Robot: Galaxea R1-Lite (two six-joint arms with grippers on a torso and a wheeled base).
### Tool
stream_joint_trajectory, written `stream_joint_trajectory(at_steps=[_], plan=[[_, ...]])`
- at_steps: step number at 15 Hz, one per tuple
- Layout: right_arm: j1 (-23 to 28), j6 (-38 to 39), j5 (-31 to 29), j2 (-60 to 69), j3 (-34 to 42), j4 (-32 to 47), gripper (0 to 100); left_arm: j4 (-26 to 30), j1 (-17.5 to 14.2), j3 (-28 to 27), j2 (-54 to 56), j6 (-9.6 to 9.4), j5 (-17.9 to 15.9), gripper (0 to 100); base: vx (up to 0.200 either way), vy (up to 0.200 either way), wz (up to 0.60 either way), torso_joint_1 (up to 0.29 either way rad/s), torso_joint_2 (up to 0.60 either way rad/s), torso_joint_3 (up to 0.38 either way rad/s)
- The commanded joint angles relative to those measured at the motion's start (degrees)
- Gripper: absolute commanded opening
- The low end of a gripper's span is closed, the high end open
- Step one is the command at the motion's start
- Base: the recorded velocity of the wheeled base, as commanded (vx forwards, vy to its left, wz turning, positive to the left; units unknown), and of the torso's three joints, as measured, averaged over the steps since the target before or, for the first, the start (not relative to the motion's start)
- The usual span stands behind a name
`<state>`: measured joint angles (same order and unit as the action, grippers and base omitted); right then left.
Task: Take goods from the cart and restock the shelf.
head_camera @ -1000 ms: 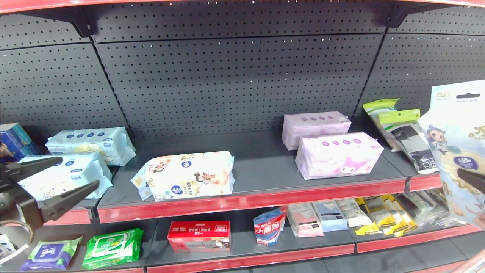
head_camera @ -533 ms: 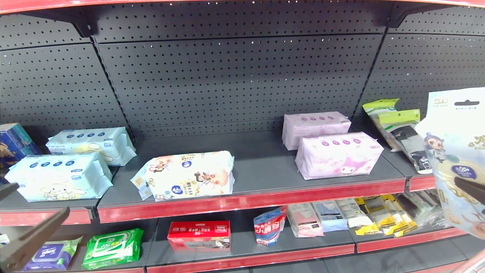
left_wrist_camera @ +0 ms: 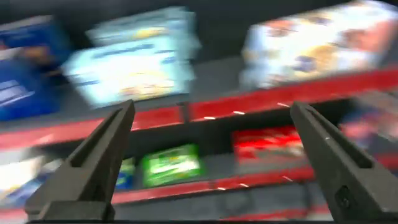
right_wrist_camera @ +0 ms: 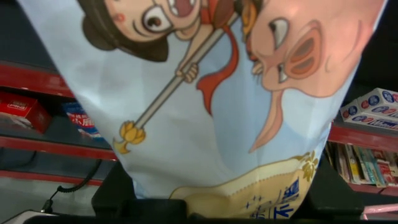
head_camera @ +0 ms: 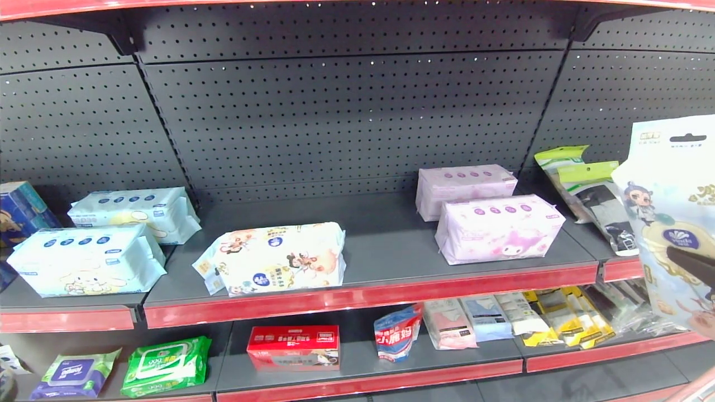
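Observation:
A large pale-blue pack with cartoon figures (head_camera: 673, 223) hangs upright at the far right, in front of the shelf's right bay. My right gripper (head_camera: 691, 263) is shut on its lower part; one dark finger crosses the pack's front. In the right wrist view the same pack (right_wrist_camera: 205, 99) stands up from the gripper base. In the left wrist view my left gripper (left_wrist_camera: 211, 130) is open with nothing between its fingers, facing the red shelf edges. The middle shelf board (head_camera: 385, 240) carries a similar cartoon-printed pack (head_camera: 276, 258) lying at its front left.
Two pink tissue packs (head_camera: 497, 226) lie on the right of the middle shelf, two blue-white packs (head_camera: 84, 259) in the left bay. Green-topped hanging bags (head_camera: 592, 190) lean in the right bay. The lower shelf holds a red box (head_camera: 293, 346), a green pack (head_camera: 165, 365) and several small packets.
My left gripper has moved level out of the head view. The pack held by the right gripper dipped slightly and came back up; the shelf goods have not moved.

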<state>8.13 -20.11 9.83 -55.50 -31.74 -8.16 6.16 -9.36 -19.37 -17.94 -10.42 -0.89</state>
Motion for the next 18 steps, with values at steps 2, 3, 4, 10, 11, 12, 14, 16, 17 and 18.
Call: stream_joint_trajectory(at_steps=[2,3,4,10,11,12,14,16,17,18], plan=[[-0.3,-0.2,0.5,-2.1,-0.2,-1.5,0,0.1,2.2,-2.3,2.6,-0.56,-2.8,100,0.000,0.000,0.00,0.000,0.00,0.000],[-1.0,-0.3,1.9,-2.1,-0.2,-1.5,0,2.7,9.1,-5.7,2.9,-0.56,-10.4,100,0.000,0.000,0.00,0.000,0.00,0.000],[-1.1,-0.4,2.1,-2.1,-0.2,-1.5,0,6.9,13.8,-7.8,3.4,-0.56,-11.1,100,0.000,0.000,0.00,0.000,0.00,0.000],[-2.9,-3.1,2.4,-1.7,0.0,-1.5,0,15.4,17.2,-6.4,7.2,-0.56,10.4,100,0.000,0.000,0.00,0.000,0.00,0.000],[-4.0,-3.1,2.4,-1.7,-0.3,-1.6,0,15.4,18.2,-6.0,7.1,-0.83,10.3,100,0.000,0.000,0.00,0.000,0.00,0.000],[-4.5,-3.1,2.4,-1.6,-0.6,-1.6,0,15.4,18.2,-5.8,7.1,-1.00,10.2,100,0.000,0.000,0.00,0.000,0.00,0.000],[-4.6,-3.1,2.4,-1.4,-0.7,-1.8,0,15.3,18.2,-5.2,7.3,-2.58,10.1,100,0.000,0.000,0.00,0.000,0.00,0.000],[-4.5,-3.0,2.4,-1.4,-0.7,-1.8,0,15.1,18.2,-4.6,7.3,-2.67,10.1,100,0.000,0.000,0.00,0.000,0.00,0.000],[-4.4,-2.9,2.4,-1.4,-0.7,-1.8,0,15.1,18.2,-4.6,7.5,-2.67,10.1,100,0.000,0.000,0.00,0.000,0.00,0.000],[-4.4,-3.0,2.4,-1.5,-0.7,-1.8,0,15.1,18.2,-4.6,7.5,-2.67,10.1,100,0.000,0.000,0.00,0.000,0.00,0.000]])
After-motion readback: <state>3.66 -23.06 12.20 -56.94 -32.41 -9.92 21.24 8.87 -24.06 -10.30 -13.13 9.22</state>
